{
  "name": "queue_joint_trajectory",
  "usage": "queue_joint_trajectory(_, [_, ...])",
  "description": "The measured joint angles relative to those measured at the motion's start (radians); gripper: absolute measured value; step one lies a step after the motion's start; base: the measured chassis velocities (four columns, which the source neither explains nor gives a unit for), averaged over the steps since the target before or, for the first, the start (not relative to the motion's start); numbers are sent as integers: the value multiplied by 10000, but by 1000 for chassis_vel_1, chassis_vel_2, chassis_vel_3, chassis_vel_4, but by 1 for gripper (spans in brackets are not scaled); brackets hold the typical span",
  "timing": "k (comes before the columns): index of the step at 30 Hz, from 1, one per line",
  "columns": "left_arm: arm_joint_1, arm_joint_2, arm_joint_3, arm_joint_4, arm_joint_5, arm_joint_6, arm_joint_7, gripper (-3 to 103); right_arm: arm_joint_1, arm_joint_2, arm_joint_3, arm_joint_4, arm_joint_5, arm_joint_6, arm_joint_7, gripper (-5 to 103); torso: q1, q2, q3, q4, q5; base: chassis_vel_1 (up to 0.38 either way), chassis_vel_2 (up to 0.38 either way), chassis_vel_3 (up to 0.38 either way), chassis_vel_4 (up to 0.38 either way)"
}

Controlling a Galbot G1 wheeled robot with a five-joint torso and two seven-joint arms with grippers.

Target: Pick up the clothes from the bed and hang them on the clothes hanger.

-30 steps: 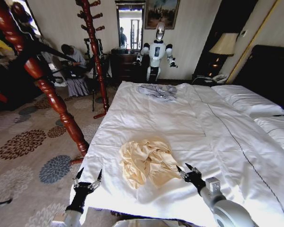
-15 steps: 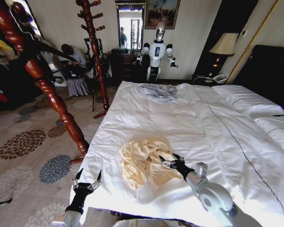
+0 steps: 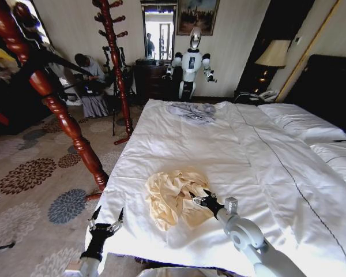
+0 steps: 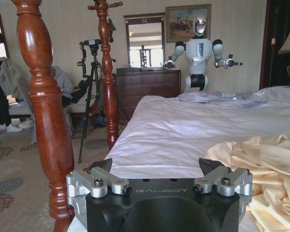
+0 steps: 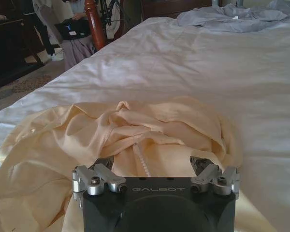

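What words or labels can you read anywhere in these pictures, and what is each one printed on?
"GALBOT": on the black body of the left pincer, held open beside the bed.
"GALBOT": on the black body of the right pincer, open over the cream-yellow clothes.
No other text can be read; the framed picture on the wall shows none.

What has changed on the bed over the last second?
The right gripper has moved leftward from the bare duvet onto the cream garment, jaws open over its folds, nothing gripped yet. The garment, the bed, the grey-blue garment and the left gripper at the bed's edge stayed as they were.
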Motion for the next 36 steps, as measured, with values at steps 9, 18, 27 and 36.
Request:
queue_joint_trajectory(9, [10, -7, 106, 75, 6, 0, 1, 100, 211, 82, -276, -331, -54, 39, 137, 74, -1, 0, 0, 0, 1, 0, 0, 0, 0])
queue_joint_trajectory(18, [-27, -14, 107, 100, 96, -39, 47, 100, 368, 59, -328, -443, 132, 43, 330, 36, -2, 0, 0, 0, 0, 0, 0, 0, 0])
queue_joint_trajectory(27, [4, 11, 173, 69, 160, -56, 51, 100, 387, 75, -338, -470, 128, 101, 416, 9, -2, 0, 0, 1, 1, 0, 0, 0, 0])
queue_joint_trajectory(36, [-3, 40, 348, 108, 175, -74, 52, 100, 273, -2, -224, -246, 149, 234, 426, -2, -2, 0, 0, 0, 1, 0, 0, 0, 0])
